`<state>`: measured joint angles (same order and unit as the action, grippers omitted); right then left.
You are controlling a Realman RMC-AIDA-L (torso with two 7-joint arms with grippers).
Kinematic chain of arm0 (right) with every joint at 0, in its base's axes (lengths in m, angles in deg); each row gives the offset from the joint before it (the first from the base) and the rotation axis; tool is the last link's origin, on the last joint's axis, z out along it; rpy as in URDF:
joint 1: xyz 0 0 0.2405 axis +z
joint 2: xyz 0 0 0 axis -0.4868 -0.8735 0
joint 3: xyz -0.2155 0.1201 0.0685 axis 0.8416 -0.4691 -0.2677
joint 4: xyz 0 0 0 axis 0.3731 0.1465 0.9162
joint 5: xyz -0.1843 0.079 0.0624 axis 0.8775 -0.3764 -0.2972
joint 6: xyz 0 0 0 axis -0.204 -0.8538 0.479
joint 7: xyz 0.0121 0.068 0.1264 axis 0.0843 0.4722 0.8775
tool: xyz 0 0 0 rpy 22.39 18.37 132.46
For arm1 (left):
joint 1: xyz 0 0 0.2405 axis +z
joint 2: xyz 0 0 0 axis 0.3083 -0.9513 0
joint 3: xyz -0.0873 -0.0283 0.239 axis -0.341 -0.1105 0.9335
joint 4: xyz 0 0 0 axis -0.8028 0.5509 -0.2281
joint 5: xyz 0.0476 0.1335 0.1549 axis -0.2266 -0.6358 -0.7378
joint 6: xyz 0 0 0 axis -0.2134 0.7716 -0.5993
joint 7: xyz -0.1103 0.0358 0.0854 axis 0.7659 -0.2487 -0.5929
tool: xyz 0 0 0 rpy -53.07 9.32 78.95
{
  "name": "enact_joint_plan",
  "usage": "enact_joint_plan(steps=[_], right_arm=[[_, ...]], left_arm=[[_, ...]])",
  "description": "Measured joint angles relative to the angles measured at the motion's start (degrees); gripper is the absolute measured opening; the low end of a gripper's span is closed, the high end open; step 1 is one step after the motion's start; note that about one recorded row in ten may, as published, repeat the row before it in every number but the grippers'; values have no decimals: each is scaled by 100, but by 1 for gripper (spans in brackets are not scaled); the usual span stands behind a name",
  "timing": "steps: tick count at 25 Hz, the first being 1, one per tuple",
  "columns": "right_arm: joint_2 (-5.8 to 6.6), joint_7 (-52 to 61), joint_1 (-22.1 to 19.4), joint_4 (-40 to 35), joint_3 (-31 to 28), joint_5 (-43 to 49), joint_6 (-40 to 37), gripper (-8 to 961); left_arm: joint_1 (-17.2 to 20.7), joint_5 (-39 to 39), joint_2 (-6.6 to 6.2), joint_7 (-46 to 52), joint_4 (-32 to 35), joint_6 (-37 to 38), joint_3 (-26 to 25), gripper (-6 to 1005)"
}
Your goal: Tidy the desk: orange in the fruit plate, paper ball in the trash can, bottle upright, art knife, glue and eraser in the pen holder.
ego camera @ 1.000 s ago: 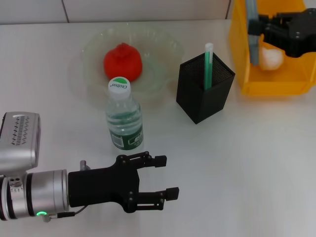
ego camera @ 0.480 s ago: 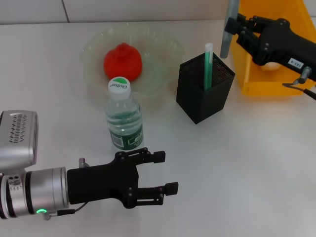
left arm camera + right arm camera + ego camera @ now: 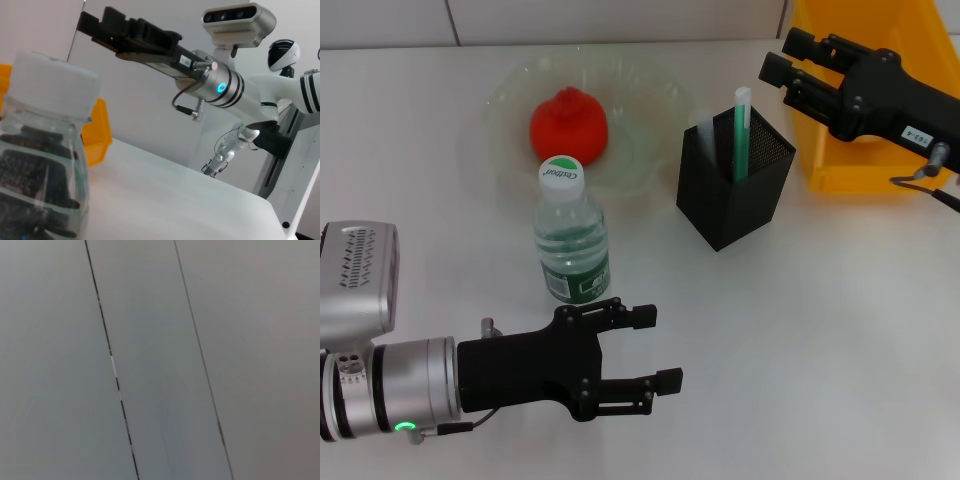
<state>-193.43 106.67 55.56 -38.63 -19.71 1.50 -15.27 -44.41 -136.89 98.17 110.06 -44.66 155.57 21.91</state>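
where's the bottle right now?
Head view: the bottle stands upright on the left side, just in front of the fruit plate, with the left tool nearer the robot.

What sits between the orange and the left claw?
Head view: the upright bottle stands between the orange and the left claw.

Both pincers (image 3: 642, 350) (image 3: 782, 67) agape, empty

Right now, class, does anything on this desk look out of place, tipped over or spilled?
Nothing stands out. The orange lies in the fruit plate, the bottle stands upright, and the pen holder stands upright beside the trash can.
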Motion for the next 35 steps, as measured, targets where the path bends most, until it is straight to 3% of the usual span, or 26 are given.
enact_joint_plan(steps=[4, 8, 11, 14, 20, 35], right_arm=[[83, 423, -135, -345, -8, 119, -587, 496], [276, 1137, -340, -835, -42, 376, -1787, 503], [338, 1430, -446, -990, -50, 715, -2431, 508], [301, 1529, -560, -1074, -60, 1482, -2729, 513], [152, 915, -623, -502, -52, 2703, -2768, 717], [127, 55, -761, 92, -56, 2782, -2546, 759]], left_arm=[[8, 0, -7, 6, 0, 18, 2, 824], [86, -5, -33, 38, 34, 201, 16, 824], [173, -33, -57, 40, 63, 390, 25, 824], [242, -52, -84, 45, 69, 602, 32, 824], [307, -390, -142, 169, 215, 968, 34, 824], [654, -378, -284, 216, 308, 1062, -203, 824]])
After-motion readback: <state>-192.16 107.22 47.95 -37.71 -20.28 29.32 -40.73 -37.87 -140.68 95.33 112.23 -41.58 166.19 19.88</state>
